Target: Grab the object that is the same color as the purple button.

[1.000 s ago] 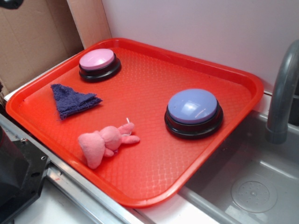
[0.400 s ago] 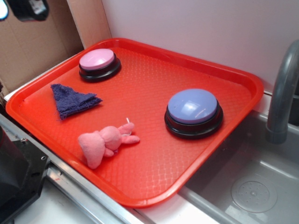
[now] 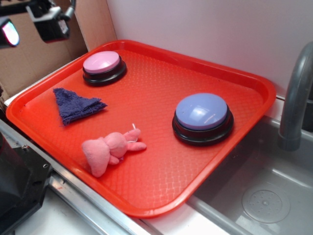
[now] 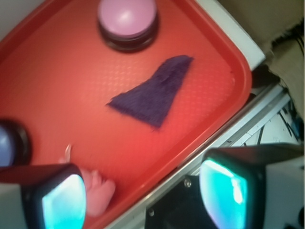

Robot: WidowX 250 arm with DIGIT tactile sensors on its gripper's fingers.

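1. gripper (image 4: 143,191) hangs high over the near-left part of the tray (image 3: 254,83), fingers spread wide w/ nothing between them. in the wrist view both pads (image 4: 64,200) frame the bottom edge and the gap is bare.
2. the target, the purple cloth (image 3: 76,105), lies flat on the tray's left side, a rough triangle w/ frayed edges. not touched by anything.
3. it matches the purple button (image 3: 201,111) in hue, though darker. that button sits well apart on the right side of the tray, so prob just the colour cue, not smth to press.
4. wrist cam looks down w/ the cloth near centre of view, which suggests the arm is lining up for a straight drop onto it.
5. cloth is thin and lies flush on the textured tray, so i'd guess the fingers need to go right down to the surface and pinch a fold.
6. nearby: pink button (image 3: 101,62) behind the cloth, pink plush toy (image 3: 110,149) in front and to the right. both close but not touching it.
7. nothing blocks the path down. main risk looks like drifting toward the plush or scraping the tray rim near the cloth's left corner.
8. grey sink (image 3: 264,196) and faucet (image 3: 296,98) at the right, well clear. cardboard (image 3: 39,54) behind the arm.
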